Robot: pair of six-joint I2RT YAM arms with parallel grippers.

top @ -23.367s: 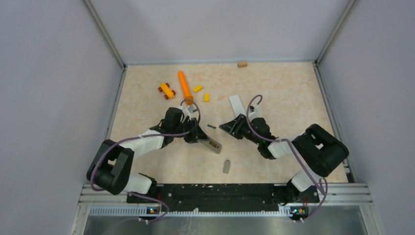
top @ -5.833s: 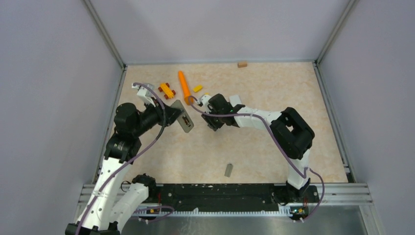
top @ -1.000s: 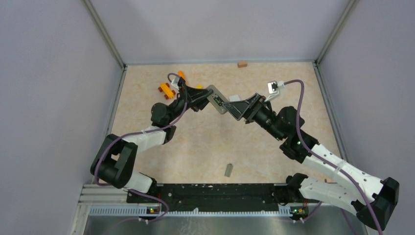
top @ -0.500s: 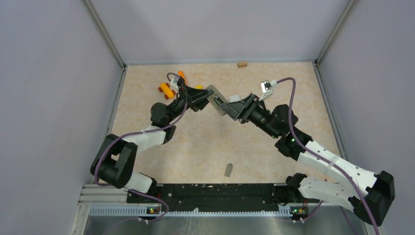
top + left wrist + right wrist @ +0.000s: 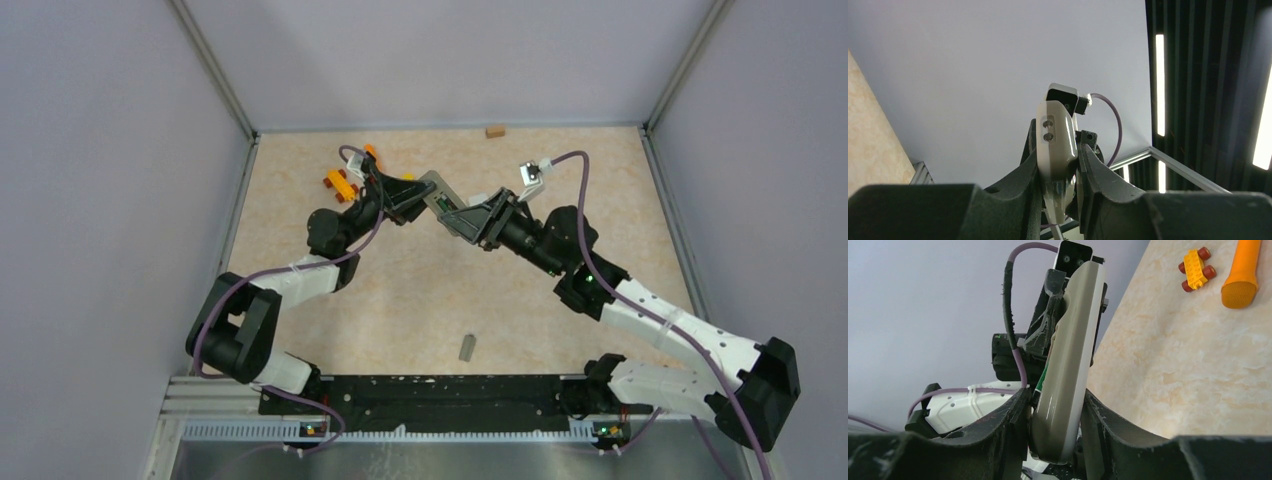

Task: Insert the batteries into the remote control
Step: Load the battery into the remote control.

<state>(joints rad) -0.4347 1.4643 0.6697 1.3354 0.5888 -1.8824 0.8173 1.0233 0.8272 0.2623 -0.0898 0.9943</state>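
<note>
The left gripper [image 5: 1058, 161] and right gripper [image 5: 1055, 412] both pinch the remote control [image 5: 441, 202]. A grey piece [image 5: 465, 345], perhaps its cover, lies at 6 o'clock.

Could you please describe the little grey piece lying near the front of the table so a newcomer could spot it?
On the beige table, look near its front edge, just ahead of the black rail. The grey piece is a small flat oblong lying alone there, unlike the larger remote held up above the table and the yellow toy car at the far side.
</note>
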